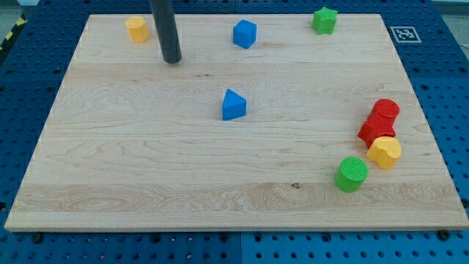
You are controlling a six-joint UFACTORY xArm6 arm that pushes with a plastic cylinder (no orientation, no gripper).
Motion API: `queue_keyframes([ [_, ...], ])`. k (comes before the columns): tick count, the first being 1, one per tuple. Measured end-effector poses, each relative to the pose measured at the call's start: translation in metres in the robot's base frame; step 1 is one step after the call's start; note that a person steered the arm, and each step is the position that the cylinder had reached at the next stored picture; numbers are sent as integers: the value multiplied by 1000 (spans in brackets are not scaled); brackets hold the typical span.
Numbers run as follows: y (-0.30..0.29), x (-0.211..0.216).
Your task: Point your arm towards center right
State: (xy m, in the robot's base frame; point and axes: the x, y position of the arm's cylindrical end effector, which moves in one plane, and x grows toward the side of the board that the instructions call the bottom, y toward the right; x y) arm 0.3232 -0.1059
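My tip (172,61) is the lower end of a dark rod at the view's upper left, on the wooden board (146,161). It stands just right of and below a yellow block (136,29) and left of a blue block (245,34). A blue wedge-like block (234,105) lies near the board's middle. At the view's right, a red cylinder (385,111) touches a red block (376,130), with a yellow heart-shaped block (384,152) and a green cylinder (352,174) below them. My tip touches no block.
A green star-like block (325,20) sits near the top edge at the right. A black and white marker (404,34) lies beyond the board's top right corner. Blue perforated table (22,88) surrounds the board.
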Motion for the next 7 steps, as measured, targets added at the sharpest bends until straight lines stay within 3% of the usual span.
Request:
queue_keyframes([
  [5,285,48],
  [6,275,47],
  [7,161,46],
])
